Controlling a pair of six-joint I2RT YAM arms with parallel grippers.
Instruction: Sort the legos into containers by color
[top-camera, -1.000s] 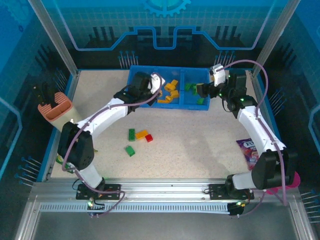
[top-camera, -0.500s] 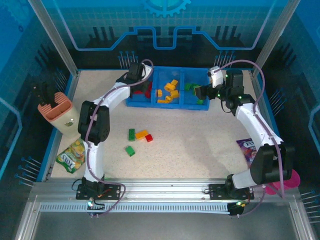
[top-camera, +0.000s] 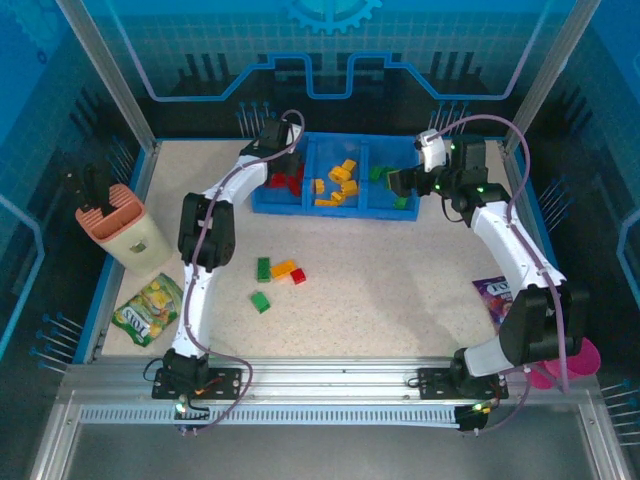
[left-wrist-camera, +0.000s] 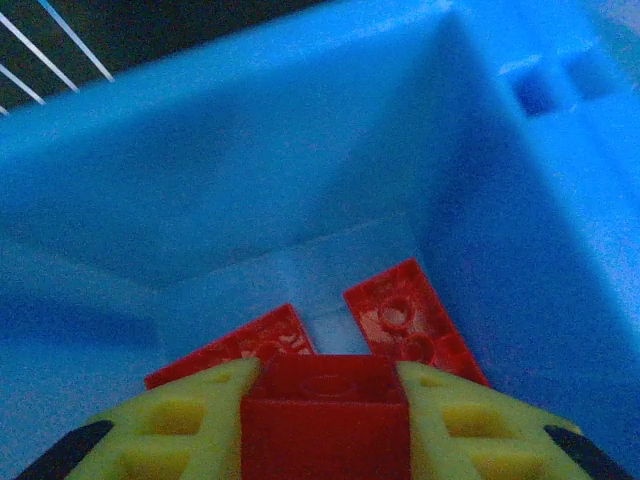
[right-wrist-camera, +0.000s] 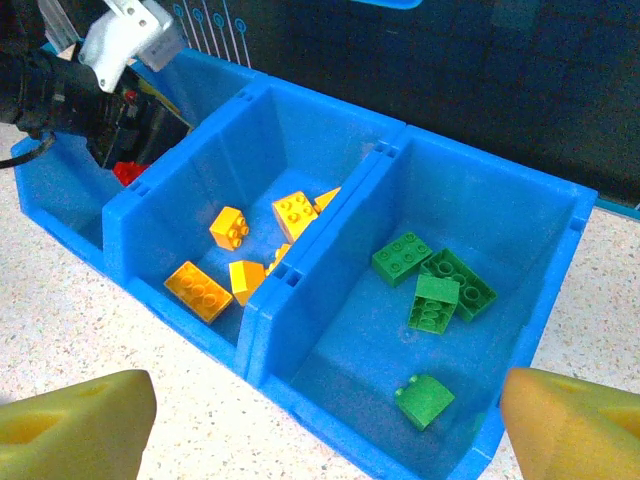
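The left pincer (left-wrist-camera: 325, 428) is clamped on a red lego (left-wrist-camera: 325, 385) over the blue tray's (right-wrist-camera: 262, 330) left compartment, above two more red legos (left-wrist-camera: 405, 320). Orange legos (right-wrist-camera: 195, 290) lie in the middle, green legos (right-wrist-camera: 437, 300) in the right, where the right pincer (right-wrist-camera: 320, 430) hangs spread wide, empty.

Robotics lab: aluminium-framed blue enclosure (top-camera: 108, 78)

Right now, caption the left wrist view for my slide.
Left gripper holds red lego above two red legos in tray.

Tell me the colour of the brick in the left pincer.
Red. The brick shows best in the left wrist view.
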